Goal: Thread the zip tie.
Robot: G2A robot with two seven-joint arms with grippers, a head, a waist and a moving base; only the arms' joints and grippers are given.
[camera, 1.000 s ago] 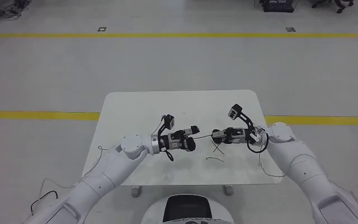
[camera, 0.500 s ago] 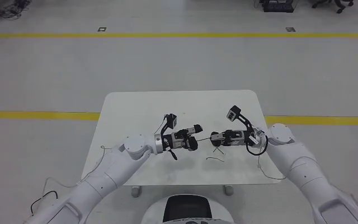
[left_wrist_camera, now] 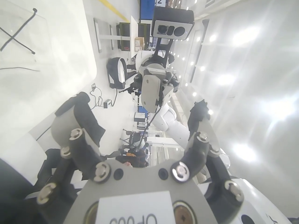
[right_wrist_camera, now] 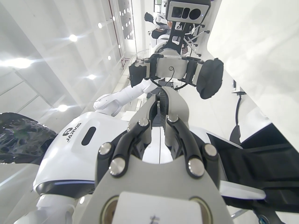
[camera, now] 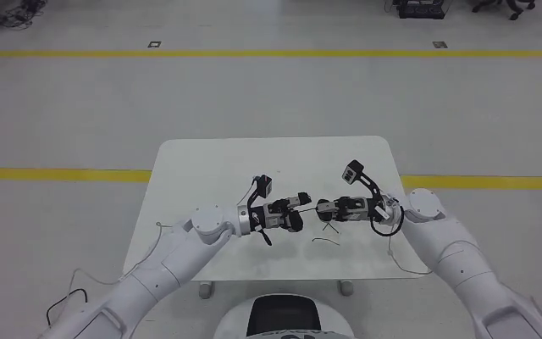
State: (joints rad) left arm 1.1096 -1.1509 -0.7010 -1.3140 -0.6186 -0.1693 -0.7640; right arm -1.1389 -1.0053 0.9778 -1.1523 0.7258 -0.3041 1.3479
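My right gripper point(camera: 324, 208) point(right_wrist_camera: 160, 96) hovers over the middle of the white table point(camera: 220, 169), shut on a thin black zip tie point(camera: 306, 202). The tie point(left_wrist_camera: 151, 120) sticks out of it towards my left gripper. My left gripper point(camera: 295, 212) point(left_wrist_camera: 137, 110) faces it from a short way off, open, its two padded fingers point(left_wrist_camera: 79, 110) spread wide with the tie's free end pointing between them. In the right wrist view the left gripper point(right_wrist_camera: 172, 71) stands straight ahead, jaws apart. In the left wrist view the right gripper point(left_wrist_camera: 151, 92) is dead ahead.
Two loose zip ties lie crossed point(camera: 329, 225) point(left_wrist_camera: 17, 34) on the table under the right gripper. A third one point(camera: 324, 241) point(left_wrist_camera: 21, 68) lies nearer the front edge. The far and left parts of the tabletop are bare.
My left gripper has moved right, closing the gap to the right gripper. The right gripper has shifted slightly left. Both grips are unchanged.
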